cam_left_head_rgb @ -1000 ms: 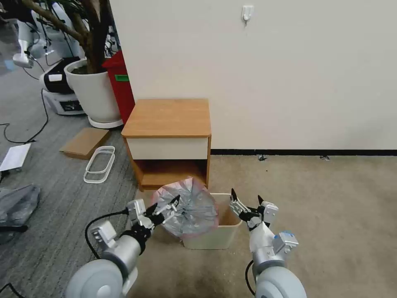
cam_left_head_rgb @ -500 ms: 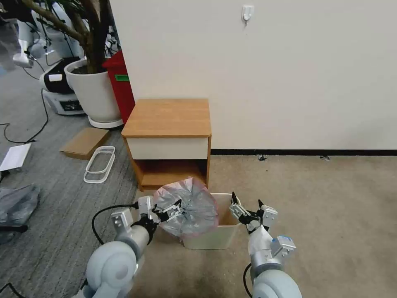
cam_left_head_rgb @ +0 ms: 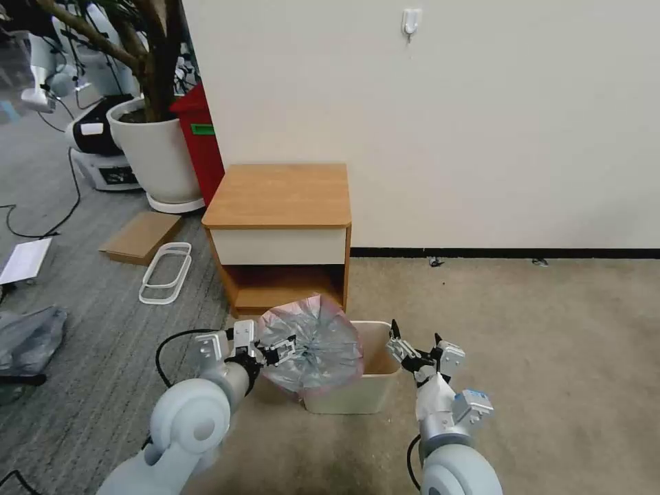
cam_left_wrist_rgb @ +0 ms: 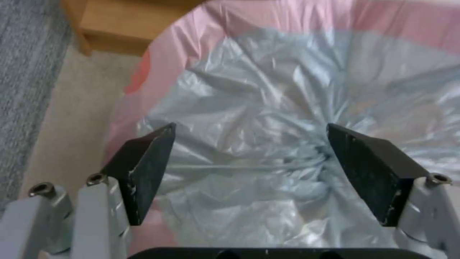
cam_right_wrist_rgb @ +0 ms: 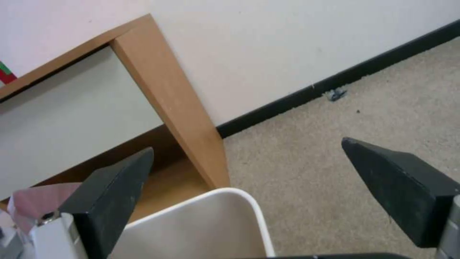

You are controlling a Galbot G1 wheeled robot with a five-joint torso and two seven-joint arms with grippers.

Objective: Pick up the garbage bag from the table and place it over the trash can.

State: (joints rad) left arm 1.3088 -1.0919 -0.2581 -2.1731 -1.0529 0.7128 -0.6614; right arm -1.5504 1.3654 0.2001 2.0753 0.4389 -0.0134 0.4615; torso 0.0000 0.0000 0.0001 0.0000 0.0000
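A: How many bins in the head view?
B: 2. 1 cream trash can [cam_left_head_rgb: 354,392] on the tan floor and 1 red bin [cam_left_head_rgb: 201,141] by the wall.
A: Bags?
B: 2 again: 1 garbage bag [cam_left_head_rgb: 313,347] spread at the trash can's left end, and 1 dark grey sack [cam_left_head_rgb: 29,338] lying on the floor far left.
A: Furniture?
B: 1 table [cam_left_head_rgb: 278,196], with 1 white drawer front.
A: Grippers?
B: 2. The left gripper [cam_left_head_rgb: 280,346] and the right gripper [cam_left_head_rgb: 414,344], each with 2 black fingers spread apart.
A: Anything else to count?
B: 1 white plant pot [cam_left_head_rgb: 157,155], 1 flat cardboard piece [cam_left_head_rgb: 141,236], 1 wall hook [cam_left_head_rgb: 411,22].
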